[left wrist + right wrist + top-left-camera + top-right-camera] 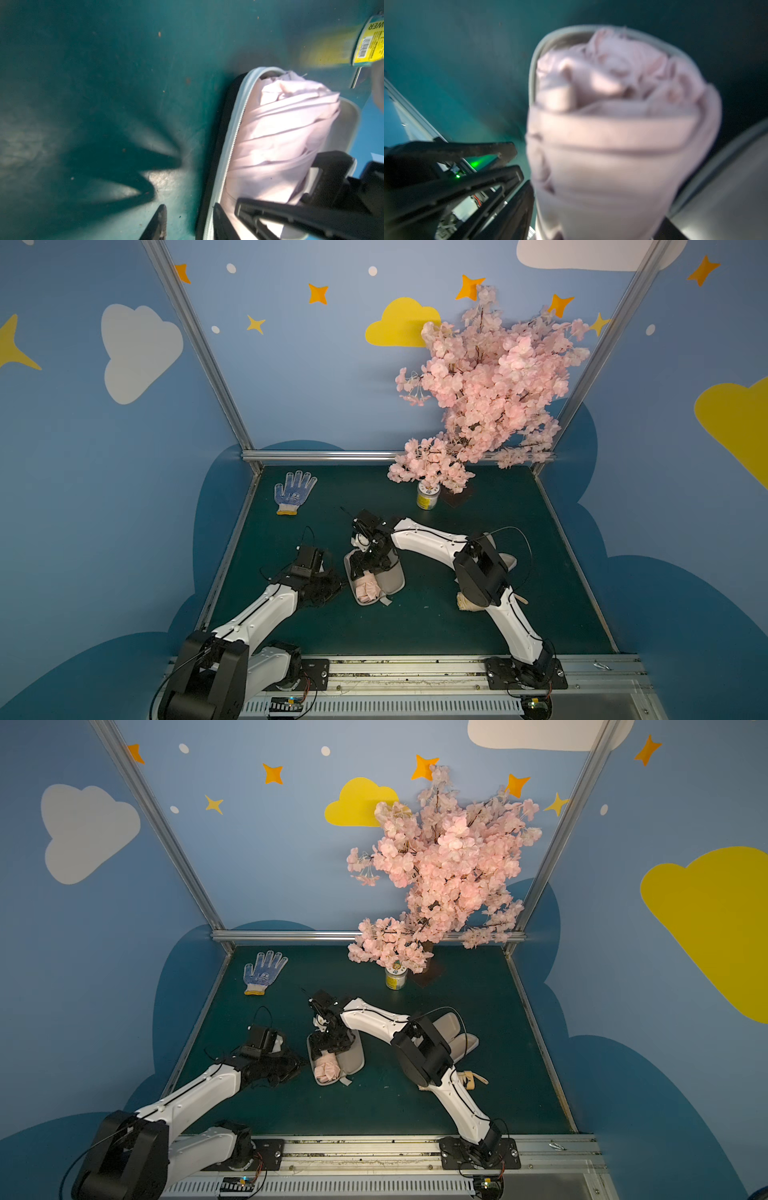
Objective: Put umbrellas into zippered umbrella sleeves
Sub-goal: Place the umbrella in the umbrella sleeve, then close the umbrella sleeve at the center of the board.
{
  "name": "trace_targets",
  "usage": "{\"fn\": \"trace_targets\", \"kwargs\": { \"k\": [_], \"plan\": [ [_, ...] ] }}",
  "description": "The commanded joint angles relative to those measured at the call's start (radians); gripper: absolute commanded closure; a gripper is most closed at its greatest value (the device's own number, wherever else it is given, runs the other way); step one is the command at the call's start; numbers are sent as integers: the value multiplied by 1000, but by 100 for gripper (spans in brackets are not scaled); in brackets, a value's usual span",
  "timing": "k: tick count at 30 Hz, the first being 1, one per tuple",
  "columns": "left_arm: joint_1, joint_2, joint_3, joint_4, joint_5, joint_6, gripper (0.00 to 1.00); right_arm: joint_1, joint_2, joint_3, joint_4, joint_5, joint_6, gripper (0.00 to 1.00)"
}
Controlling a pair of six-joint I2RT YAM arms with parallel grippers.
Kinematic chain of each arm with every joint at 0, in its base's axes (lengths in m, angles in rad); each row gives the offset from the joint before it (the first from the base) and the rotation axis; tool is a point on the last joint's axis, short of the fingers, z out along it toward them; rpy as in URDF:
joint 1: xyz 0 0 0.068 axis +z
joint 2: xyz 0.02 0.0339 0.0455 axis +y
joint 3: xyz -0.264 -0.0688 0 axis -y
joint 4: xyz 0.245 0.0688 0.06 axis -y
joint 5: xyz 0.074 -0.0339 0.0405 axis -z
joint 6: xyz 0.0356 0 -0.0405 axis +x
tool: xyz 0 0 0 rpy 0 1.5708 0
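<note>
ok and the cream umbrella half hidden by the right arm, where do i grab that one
Grip the cream umbrella across its fabric body, next to the tan handle, coming straight down. It lies flat on the mat, so closing across its width from above probably seats best. The right arm hides its middle.
</note>
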Motion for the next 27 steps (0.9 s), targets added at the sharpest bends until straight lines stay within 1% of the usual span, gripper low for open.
{"fn": "trace_targets", "kwargs": {
  "k": [1,4,7,11,14,16,19,22,24,26,27],
  "plan": [
    [8,-14,-9,15,10,-4,57,-9,-79,31,-108,55,-32,26],
    [8,-17,-10,19,17,-1,55,-22,-131,26,-138,62,-51,24],
    [7,-20,-9,15,23,1,54,-50,-195,-5,-143,56,-63,24],
    [8,-47,5,-22,22,3,54,-114,-290,-79,-143,76,-88,23],
    [7,-100,12,-45,36,-1,52,-176,-329,-160,-140,87,-110,22],
    [7,-143,2,-30,68,1,50,-215,-332,-224,-109,30,-126,20],
    [-10,-182,-7,-19,113,-22,50,-255,-313,-305,-32,-95,-109,19],
    [-66,-180,10,-77,62,0,51,-271,-314,-376,95,-179,-44,20],
    [-90,-160,0,-59,41,-6,52,-276,-314,-412,183,-247,1,26],
    [-97,-131,-9,-14,32,-13,53,-277,-326,-449,275,-324,41,34],
    [-97,-112,-10,1,24,-14,54,-274,-334,-463,311,-355,60,37]
  ]
}}
